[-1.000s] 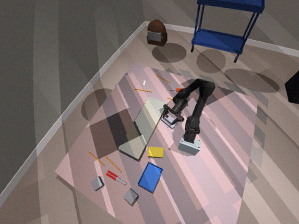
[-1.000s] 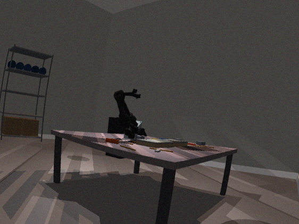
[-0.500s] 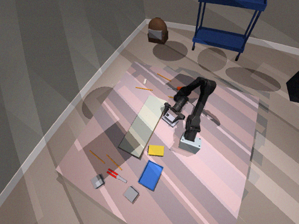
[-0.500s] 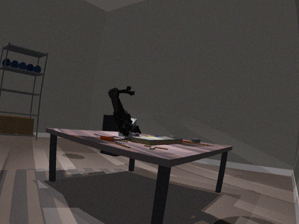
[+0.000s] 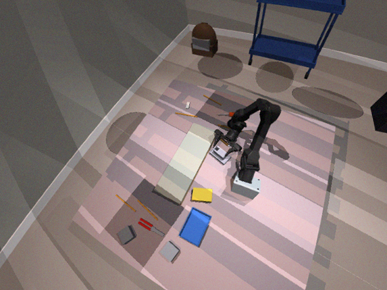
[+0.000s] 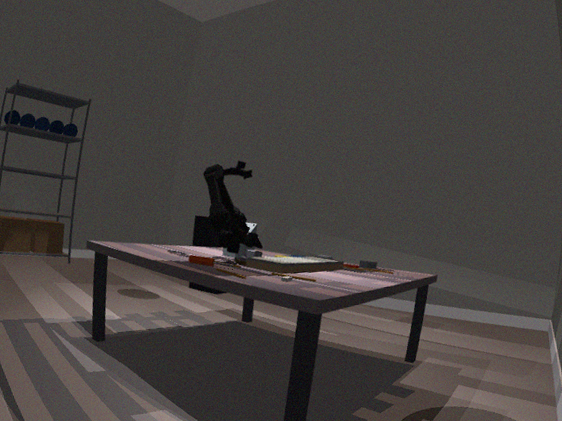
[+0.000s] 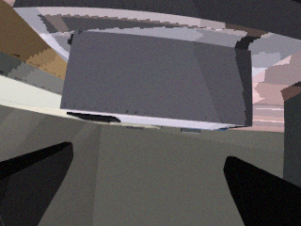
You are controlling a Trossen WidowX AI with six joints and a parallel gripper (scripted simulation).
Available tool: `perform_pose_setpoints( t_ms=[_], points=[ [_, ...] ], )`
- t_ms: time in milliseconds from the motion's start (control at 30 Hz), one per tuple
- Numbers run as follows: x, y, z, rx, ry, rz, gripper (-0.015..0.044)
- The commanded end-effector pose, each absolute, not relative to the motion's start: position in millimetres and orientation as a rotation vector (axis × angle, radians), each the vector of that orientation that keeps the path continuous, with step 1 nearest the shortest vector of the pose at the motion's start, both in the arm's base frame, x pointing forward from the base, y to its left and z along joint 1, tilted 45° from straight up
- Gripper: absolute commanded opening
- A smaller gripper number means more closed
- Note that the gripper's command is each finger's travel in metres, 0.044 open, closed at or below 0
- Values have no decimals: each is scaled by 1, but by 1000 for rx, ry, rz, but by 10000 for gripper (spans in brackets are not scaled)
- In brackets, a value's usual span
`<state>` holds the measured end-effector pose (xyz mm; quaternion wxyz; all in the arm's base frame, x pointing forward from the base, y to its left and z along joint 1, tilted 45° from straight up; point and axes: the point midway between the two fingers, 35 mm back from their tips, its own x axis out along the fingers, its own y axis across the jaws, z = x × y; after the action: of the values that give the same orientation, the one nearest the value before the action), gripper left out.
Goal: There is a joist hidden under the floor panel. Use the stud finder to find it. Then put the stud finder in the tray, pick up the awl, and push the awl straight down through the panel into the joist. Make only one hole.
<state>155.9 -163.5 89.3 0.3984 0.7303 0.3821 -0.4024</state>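
Note:
My gripper (image 5: 220,151) (image 7: 150,157) is open, its fingers spread low on either side of the stud finder, a small grey-white device (image 5: 218,150) (image 7: 155,75) with a dark display. The stud finder is on the table beside the pale floor panel (image 5: 185,161) (image 6: 300,264); a wider grey piece shows beneath it. In the wrist view it fills the upper middle, beyond the fingertips. What looks like the awl, with an orange handle (image 5: 231,114) (image 6: 201,260) and thin shaft, lies behind the wrist. The blue tray (image 5: 195,226) is empty. No hole is visible in the panel.
A yellow block (image 5: 202,194) lies between panel and tray. Red-handled pliers (image 5: 147,223), a dark grey block (image 5: 126,234) and a light grey block (image 5: 169,251) lie around the tray's far side. Several orange pencil-like sticks and a small white piece (image 5: 187,105) lie near the panel's ends.

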Motion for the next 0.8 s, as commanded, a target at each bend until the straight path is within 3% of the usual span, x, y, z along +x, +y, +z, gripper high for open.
perform_pose_setpoints(
  t_ms=[0, 167, 400, 767],
  points=[
    [159, -152, 104, 1846, 966, -1021, 440],
    [164, -114, 135, 1852, 967, -1017, 440],
    [163, -119, 128, 1796, 977, -1015, 440],
    [149, -136, 80, 773, 1193, -1016, 440]
  ],
)
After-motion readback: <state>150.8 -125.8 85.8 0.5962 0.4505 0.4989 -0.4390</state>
